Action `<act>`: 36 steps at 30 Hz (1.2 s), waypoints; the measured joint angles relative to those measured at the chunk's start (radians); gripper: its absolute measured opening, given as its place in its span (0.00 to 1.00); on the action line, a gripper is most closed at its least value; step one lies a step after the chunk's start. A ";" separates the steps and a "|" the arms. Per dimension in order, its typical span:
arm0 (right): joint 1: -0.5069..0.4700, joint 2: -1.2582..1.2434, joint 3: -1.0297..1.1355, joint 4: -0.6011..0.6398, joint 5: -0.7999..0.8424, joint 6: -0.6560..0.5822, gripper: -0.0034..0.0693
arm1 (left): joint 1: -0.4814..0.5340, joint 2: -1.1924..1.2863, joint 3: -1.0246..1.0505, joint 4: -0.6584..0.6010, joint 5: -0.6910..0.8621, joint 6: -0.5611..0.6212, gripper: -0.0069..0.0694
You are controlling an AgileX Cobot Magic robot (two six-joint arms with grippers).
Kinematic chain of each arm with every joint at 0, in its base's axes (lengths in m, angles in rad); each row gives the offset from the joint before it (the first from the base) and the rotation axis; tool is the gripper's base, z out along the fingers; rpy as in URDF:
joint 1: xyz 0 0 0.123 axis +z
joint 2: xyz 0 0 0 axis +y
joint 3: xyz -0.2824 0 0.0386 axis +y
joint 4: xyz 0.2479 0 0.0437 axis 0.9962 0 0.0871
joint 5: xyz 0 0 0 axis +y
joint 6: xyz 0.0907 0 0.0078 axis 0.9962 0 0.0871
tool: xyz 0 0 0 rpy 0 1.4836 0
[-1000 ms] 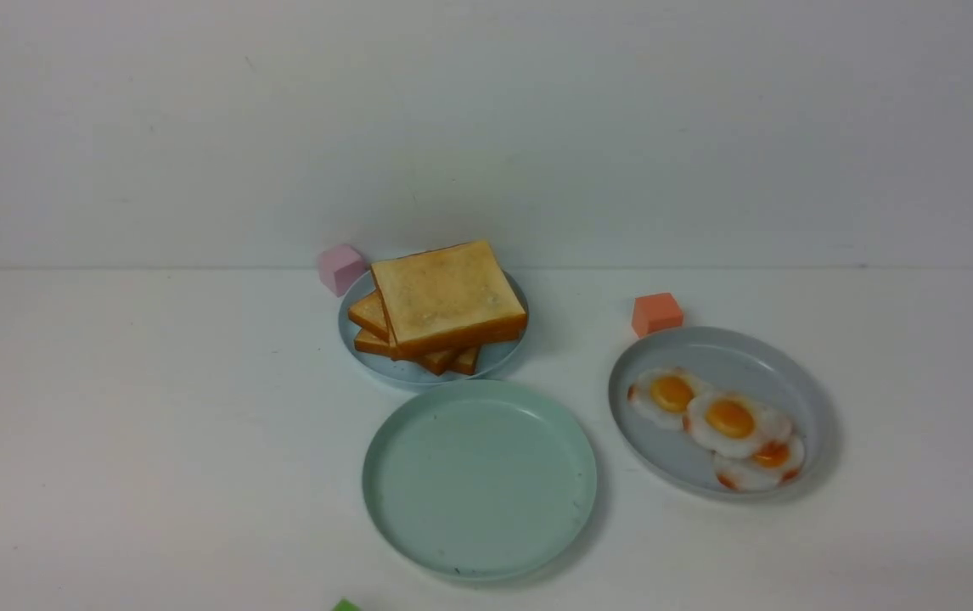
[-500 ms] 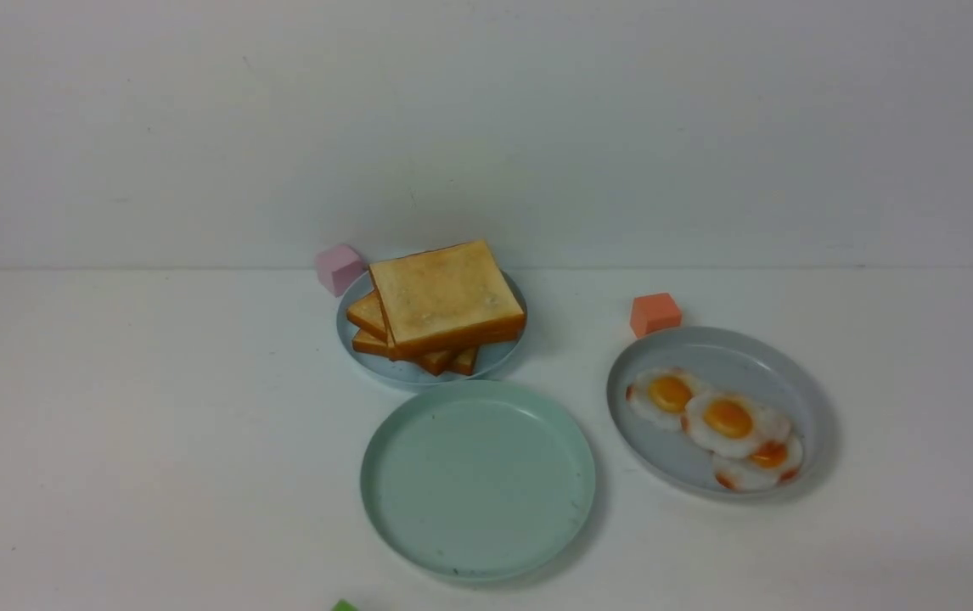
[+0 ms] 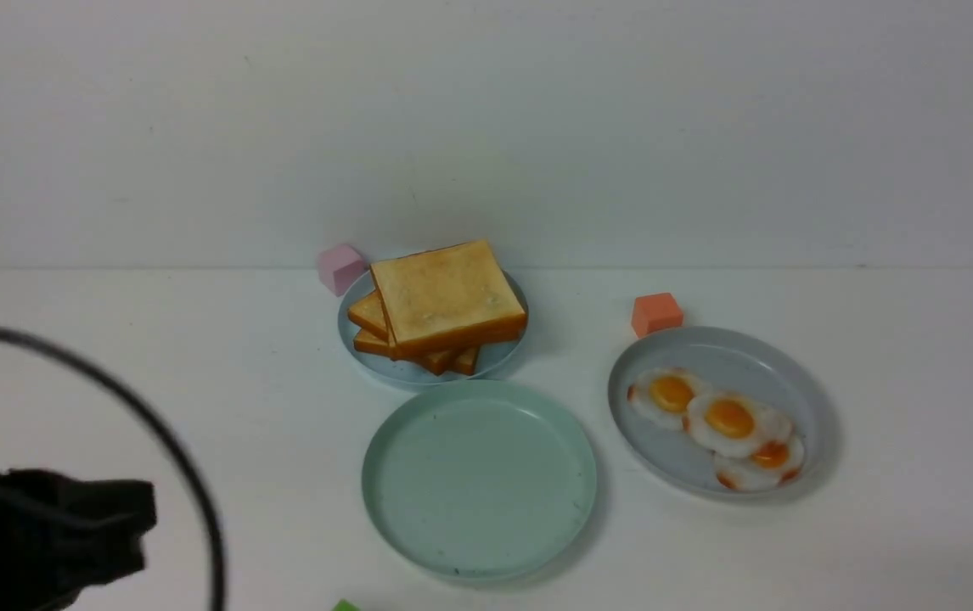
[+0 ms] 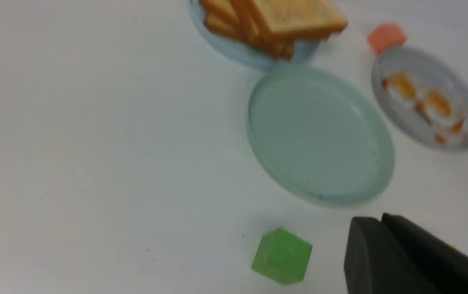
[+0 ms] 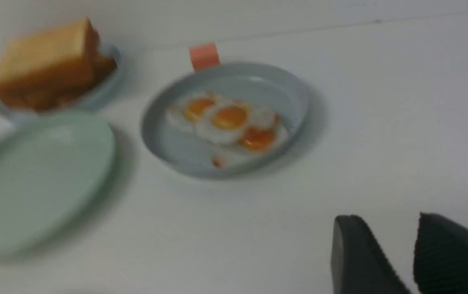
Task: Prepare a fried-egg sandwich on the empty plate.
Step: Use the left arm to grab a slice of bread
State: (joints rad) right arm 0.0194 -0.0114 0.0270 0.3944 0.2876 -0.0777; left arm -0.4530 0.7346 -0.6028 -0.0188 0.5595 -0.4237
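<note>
White tabletop (image 3: 266, 441) shows a green block (image 3: 345, 606), mostly cut off.

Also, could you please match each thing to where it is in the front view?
1. Fried eggs
2. Top toast slice
3. Pink block
4. Orange block

A. beside the light-blue plate
B. on the grey plate
C. just behind the grey plate
D. on the toast stack

Pairs: 1-B, 2-D, 3-A, 4-C
</note>
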 joint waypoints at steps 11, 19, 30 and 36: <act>0.000 0.025 -0.128 0.377 0.027 0.058 0.36 | -0.017 0.475 -0.392 -0.020 0.256 0.198 0.14; 0.009 0.397 -0.623 0.056 0.884 0.021 0.08 | -0.017 0.655 -0.544 -0.045 0.290 0.312 0.14; 0.390 0.565 -0.933 -0.128 0.971 -0.013 0.05 | -0.017 0.970 -0.869 -0.076 0.500 0.497 0.07; 0.500 0.566 -0.989 -0.121 0.928 -0.093 0.05 | -0.017 1.202 -1.194 -0.074 0.610 0.556 0.07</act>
State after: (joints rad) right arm 0.5198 0.5545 -0.9621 0.2735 1.2157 -0.1710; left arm -0.4698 1.9366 -1.7968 -0.0926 1.1692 0.1323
